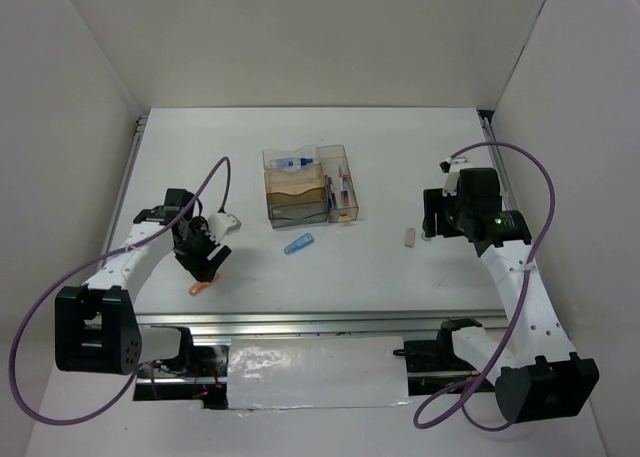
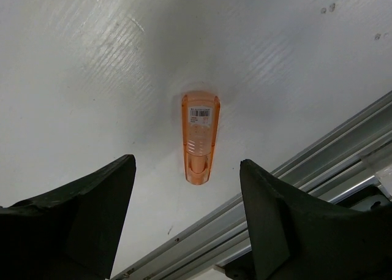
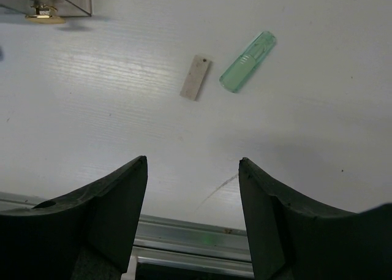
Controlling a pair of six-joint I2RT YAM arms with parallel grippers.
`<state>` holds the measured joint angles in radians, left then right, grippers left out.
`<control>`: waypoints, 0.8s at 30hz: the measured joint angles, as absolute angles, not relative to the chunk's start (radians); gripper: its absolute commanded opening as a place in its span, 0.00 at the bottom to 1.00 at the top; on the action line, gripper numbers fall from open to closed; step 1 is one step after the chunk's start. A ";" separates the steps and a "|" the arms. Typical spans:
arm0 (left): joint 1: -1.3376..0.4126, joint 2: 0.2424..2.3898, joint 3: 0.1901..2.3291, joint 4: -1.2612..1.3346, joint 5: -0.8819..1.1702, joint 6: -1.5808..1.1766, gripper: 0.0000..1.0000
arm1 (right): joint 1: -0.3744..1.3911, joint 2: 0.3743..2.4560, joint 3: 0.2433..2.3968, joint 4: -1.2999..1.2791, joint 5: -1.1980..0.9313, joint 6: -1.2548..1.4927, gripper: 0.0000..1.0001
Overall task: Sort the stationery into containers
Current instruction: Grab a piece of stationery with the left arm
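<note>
Left hand (image 2: 185, 162) is hovering over the orange piece (image 2: 200, 139) with its fingers spread apart and nothing between them. That piece is lying flat on the bench (image 1: 380, 267) at the lower left of the overhead view, just short of the metal rail (image 2: 324, 163) along the near edge. In the wrist view its long axis is running straight up the frame, crosswise to the fingers' closing line. It is sitting centred in the gap, a little beyond the tips, so a straight drop looks like all that is needed. Further out, the blue piece (image 1: 299, 245) is lying mid-frame just below the organizer (image 1: 305, 187). At the right, the right hand (image 3: 193, 160) is hanging with fingers parted and empty, while the beige piece (image 3: 196, 78) and mint-green piece (image 3: 247, 62) are lying ahead of it.
</note>
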<state>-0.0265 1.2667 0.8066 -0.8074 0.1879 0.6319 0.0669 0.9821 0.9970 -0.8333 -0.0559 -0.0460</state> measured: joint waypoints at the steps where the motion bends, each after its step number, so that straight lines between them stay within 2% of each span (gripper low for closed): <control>1: -0.027 1.276 0.808 -0.806 0.188 0.631 0.80 | 0.067 0.985 0.999 -0.833 -0.056 -0.046 0.68; 10: -0.017 1.326 0.807 -0.772 0.187 0.632 0.79 | 0.059 0.990 0.992 -0.831 -0.056 -0.043 0.68; 24: 0.001 1.406 0.797 -0.730 0.193 0.653 0.71 | 0.035 1.003 0.989 -0.848 -0.044 -0.047 0.69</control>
<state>0.0006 1.4055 0.7971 -0.7300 0.1932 0.6529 0.0353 1.0031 0.9890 -0.8478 -0.0441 -0.0467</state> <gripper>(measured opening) 0.719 0.688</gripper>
